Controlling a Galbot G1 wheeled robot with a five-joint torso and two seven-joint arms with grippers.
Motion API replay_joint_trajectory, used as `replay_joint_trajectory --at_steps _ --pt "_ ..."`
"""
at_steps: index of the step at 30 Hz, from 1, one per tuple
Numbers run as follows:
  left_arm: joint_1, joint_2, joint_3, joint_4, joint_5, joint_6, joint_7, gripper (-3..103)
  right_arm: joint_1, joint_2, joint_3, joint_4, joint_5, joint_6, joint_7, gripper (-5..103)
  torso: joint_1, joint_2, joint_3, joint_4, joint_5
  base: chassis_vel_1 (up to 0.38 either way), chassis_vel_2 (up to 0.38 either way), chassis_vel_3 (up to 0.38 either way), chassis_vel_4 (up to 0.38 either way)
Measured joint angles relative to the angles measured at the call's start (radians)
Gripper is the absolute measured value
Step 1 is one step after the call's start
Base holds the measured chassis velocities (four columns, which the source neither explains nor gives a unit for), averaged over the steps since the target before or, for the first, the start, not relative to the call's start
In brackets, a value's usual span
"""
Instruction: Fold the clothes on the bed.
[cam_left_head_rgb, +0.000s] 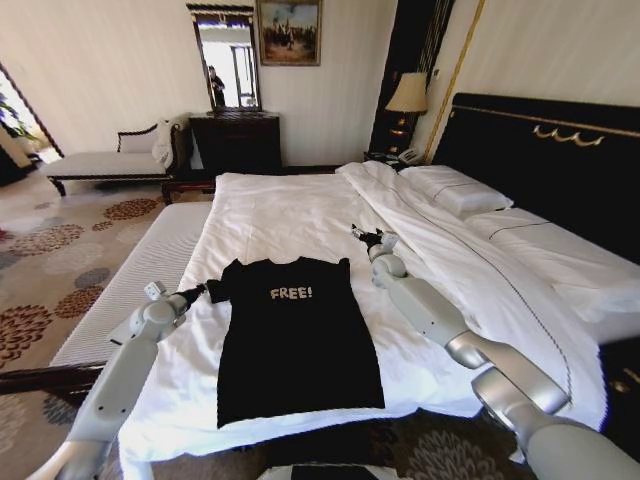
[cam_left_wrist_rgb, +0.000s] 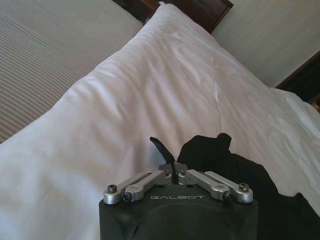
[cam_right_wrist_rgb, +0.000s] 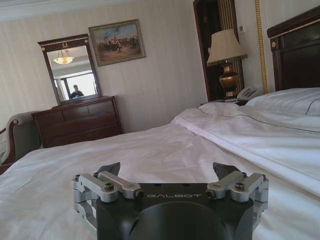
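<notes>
Black T-shirt (cam_left_head_rgb: 298, 335), printed "FREE!" on the chest, lies flat and face up on the white sheet near the foot of the bed (cam_left_head_rgb: 300, 215), collar toward the far side of the bed, hem near the mattress edge. No fold has yet been made, so the task stands at its opening step: taking hold of the garment for the first fold.

Left hand (cam_left_head_rgb: 203, 292) reaches in low from the robot's left and meets the shirt at its left sleeve. In the left wrist view the hand (cam_left_wrist_rgb: 167, 159) has its fingers drawn together, and the dark fingertips (cam_left_wrist_rgb: 161, 148) sit just beside a raised bunch of black cloth; whether any fabric is actually pinched between them cannot be told.

Right hand (cam_left_head_rgb: 365, 236) is stretched forward over bare sheet beyond the shirt's right shoulder, apart from the cloth. In the right wrist view that hand (cam_right_wrist_rgb: 169, 172) has its fingers spread wide with nothing between them.

As a judgement, the next move calls for the right hand to come back to the right sleeve or shoulder, so both sides are held evenly before anything is lifted. A one-sided pull on soft fabric would likely drag and skew the shirt.
</notes>
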Motion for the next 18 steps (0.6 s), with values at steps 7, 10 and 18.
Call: replay_joint_trajectory --at_steps 7,10,18 --pt "0.026 0.000 -0.036 -0.020 -0.010 -0.003 -0.020 0 -0.006 0.003 0.007 0.001 0.002 -0.003 0.003 100 0.000 0.000 0.000 0.0000 -0.0001 0.000 0.000 0.000 0.000" --pt "0.032 0.004 -0.063 -0.027 -0.024 -0.004 -0.029 0 -0.013 -0.002 0.014 0.002 0.003 -0.004 0.003 100 0.000 0.000 0.000 0.0000 0.0000 0.000 0.000 0.000 0.000" --pt "0.043 0.012 -0.087 -0.063 -0.044 -0.001 -0.046 0 -0.024 -0.012 0.028 0.001 0.004 -0.006 0.005 100 0.000 0.000 0.000 0.0002 0.0000 0.000 0.000 0.000 0.000"
